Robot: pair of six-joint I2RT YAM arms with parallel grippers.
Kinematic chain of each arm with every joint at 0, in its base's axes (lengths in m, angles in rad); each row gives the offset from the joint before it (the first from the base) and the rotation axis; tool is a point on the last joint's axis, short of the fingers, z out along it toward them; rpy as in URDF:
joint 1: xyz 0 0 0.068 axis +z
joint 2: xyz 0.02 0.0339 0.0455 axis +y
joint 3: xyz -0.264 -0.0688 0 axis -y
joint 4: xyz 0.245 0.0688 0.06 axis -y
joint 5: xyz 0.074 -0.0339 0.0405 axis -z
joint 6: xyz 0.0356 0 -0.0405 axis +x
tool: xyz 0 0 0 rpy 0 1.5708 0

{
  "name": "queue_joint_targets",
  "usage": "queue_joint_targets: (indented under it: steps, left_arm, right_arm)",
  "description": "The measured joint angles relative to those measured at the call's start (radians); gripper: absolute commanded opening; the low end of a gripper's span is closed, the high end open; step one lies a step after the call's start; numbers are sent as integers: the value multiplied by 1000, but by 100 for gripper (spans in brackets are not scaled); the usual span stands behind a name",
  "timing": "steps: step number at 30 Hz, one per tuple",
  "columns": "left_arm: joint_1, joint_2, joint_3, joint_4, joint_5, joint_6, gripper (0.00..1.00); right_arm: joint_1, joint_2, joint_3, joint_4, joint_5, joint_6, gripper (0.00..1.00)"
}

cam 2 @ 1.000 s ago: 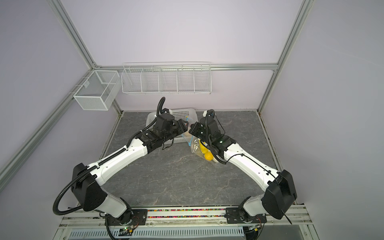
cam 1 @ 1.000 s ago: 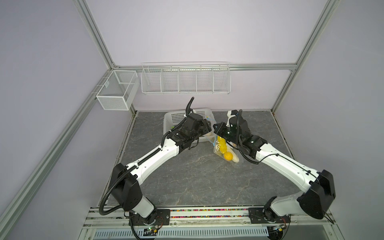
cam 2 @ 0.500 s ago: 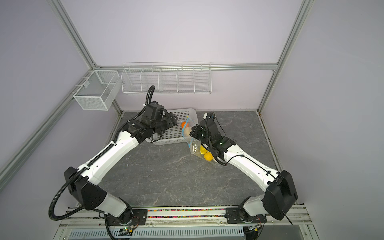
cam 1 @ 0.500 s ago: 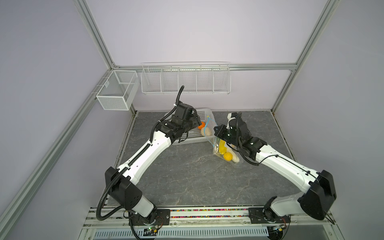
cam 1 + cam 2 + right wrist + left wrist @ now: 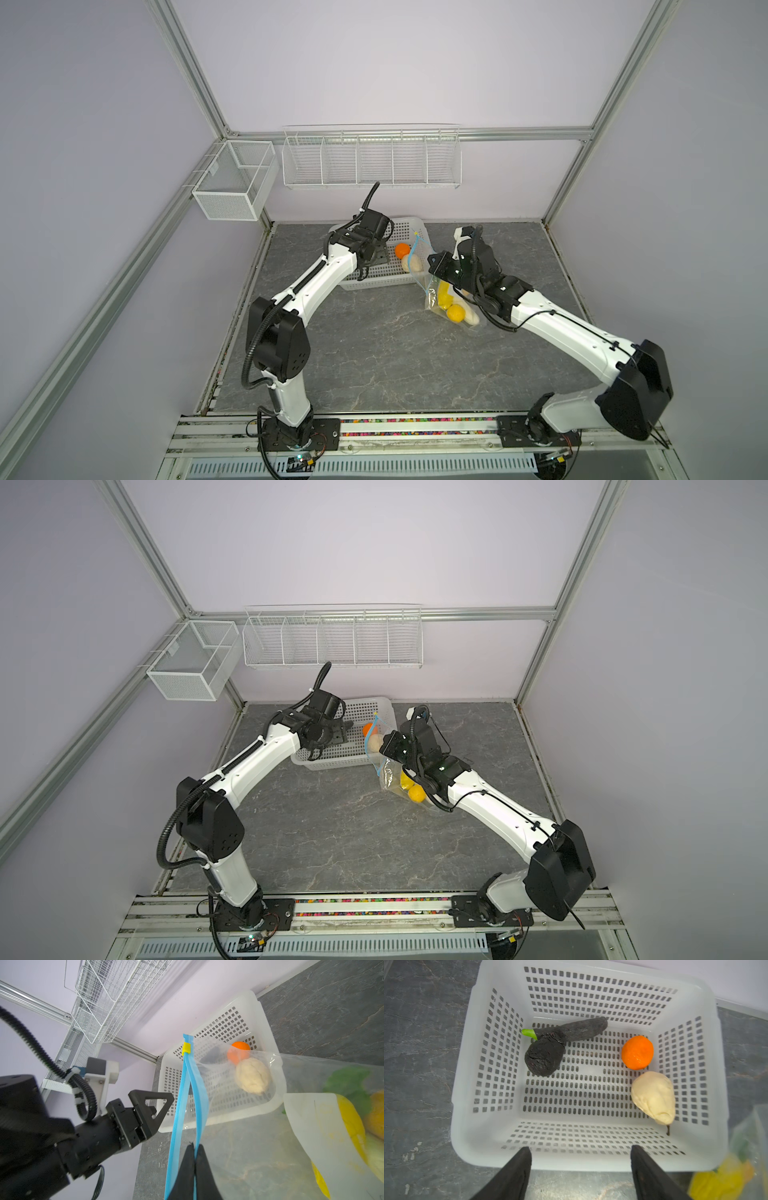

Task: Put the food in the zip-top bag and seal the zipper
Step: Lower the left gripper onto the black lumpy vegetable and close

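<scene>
Moved: left arm has swung back from the bag mouth to over the basket (image 5: pixel 571 995).
Left end effector (image 5: pixel 580 1147): spread, empty.
Right end effector (image 5: pixel 195 1147): pressed together on the zipper (image 5: pixel 178 1105), lifting the zip-top bag (image 5: pixel 239 1147) mouth beside the basket.
Food: orange (image 5: pixel 637 1052), beige pear (image 5: pixel 653 1097) and dark pieces (image 5: pixel 546 1057) in the basket; yellow pieces (image 5: pixel 455 312) bagged.
Key relation: pear lies bag-side of the left end effector, its long axis along that wall — left arm nearer.
</scene>
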Motion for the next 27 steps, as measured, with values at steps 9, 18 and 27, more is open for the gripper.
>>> queue_joint_targets:
  steps: [9,18,27]
  left_arm:
    - [84,241,236,-88,17,64,75]
    - [126,378,329,-108,31,125,75]
    - [182,445,338,-67,69,164,78]
  right_arm:
    - [-11,3,-6,23,-26,-3,6]
    - [-22,22,-14,40,-55,-4,6]
    - [-25,39,-16,48,-74,-4,6]
